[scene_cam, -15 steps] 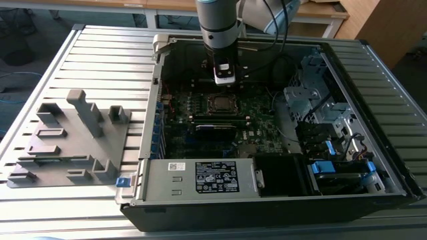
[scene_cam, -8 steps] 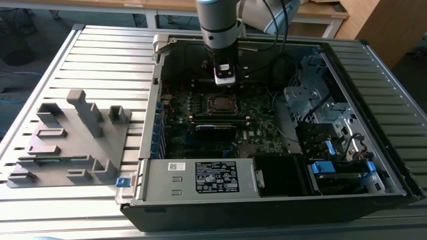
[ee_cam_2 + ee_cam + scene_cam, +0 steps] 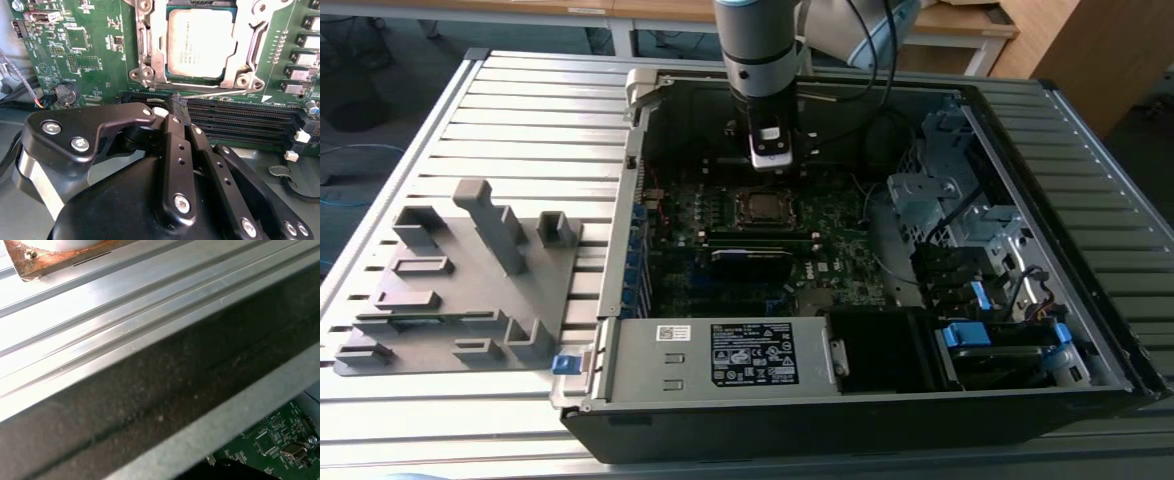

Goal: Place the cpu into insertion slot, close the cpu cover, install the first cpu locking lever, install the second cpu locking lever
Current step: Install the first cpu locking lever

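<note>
Robotics lab bench, set up for PC hardware work.

Open desktop computer case (image 3: pixel 854 425), motherboard (image 3: pixel 720 215) exposed, lies flat on a slotted aluminium profile table (image 3: pixel 520 110). An industrial robot arm (image 3: pixel 761 50) reaches down into the case. A grey moulded fixture plate (image 3: pixel 454 290) sits just beside the case, at the exterior view's left. Wooden desks (image 3: pixel 961 25) stand behind the case.

We find the computer case (image 3: pixel 854 430) lying open on the bench (image 3: pixel 520 100), with a parts tray (image 3: pixel 454 290) on the exterior view's left of it. Inside, the cpu (image 3: pixel 200 42) sits in the insertion slot (image 3: pixel 735 205), the cpu cover (image 3: pixel 252 45) down around its edges. The tool (image 3: pixel 178 102) hangs above the memory slots (image 3: pixel 240 120) just beside, a lever (image 3: pixel 225 92) at its tip.
</note>
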You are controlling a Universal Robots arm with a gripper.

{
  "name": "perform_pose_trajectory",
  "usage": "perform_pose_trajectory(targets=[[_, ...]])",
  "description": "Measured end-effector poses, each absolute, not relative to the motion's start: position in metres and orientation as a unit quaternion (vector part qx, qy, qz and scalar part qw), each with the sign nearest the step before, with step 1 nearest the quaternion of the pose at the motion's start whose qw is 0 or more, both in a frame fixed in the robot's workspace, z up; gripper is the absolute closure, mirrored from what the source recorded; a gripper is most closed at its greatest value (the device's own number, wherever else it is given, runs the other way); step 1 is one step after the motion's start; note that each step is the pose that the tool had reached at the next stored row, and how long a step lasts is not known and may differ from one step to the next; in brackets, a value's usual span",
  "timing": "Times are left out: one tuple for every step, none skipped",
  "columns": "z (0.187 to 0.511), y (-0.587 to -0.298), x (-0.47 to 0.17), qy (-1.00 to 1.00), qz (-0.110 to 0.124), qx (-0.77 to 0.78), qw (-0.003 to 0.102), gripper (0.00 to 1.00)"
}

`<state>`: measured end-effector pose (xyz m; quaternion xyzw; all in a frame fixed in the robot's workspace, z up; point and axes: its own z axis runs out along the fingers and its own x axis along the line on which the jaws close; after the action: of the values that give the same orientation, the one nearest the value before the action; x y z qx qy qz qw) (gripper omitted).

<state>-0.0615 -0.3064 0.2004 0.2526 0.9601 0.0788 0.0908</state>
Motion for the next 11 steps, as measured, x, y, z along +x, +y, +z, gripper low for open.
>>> perform_pose_trajectory(targets=[[0.2000,-0.3064,-0.0617,0.960,0.079,0.252,0.093,0.89],[0.1996,-0.3064,-0.0619,0.960,0.080,0.252,0.095,0.89],[0.1995,-0.3064,-0.0620,0.960,0.080,0.252,0.097,0.89],[0.1995,-0.3064,-0.0620,0.960,0.080,0.252,0.097,0.89],[0.1995,-0.3064,-0.0620,0.960,0.080,0.252,0.097,0.89],[0.1995,-0.3064,-0.0620,0.960,0.080,0.252,0.097,0.89],[0.1995,-0.3064,-0.0623,0.960,0.080,0.252,0.097,0.89],[0.1995,-0.3064,-0.0629,0.960,0.080,0.252,0.097,0.89],[0.1995,-0.3064,-0.0635,0.960,0.080,0.252,0.097,0.89],[0.1995,-0.3063,-0.0643,0.959,0.080,0.252,0.097,0.89],[0.1995,-0.3061,-0.0649,0.959,0.080,0.252,0.097,0.89]])
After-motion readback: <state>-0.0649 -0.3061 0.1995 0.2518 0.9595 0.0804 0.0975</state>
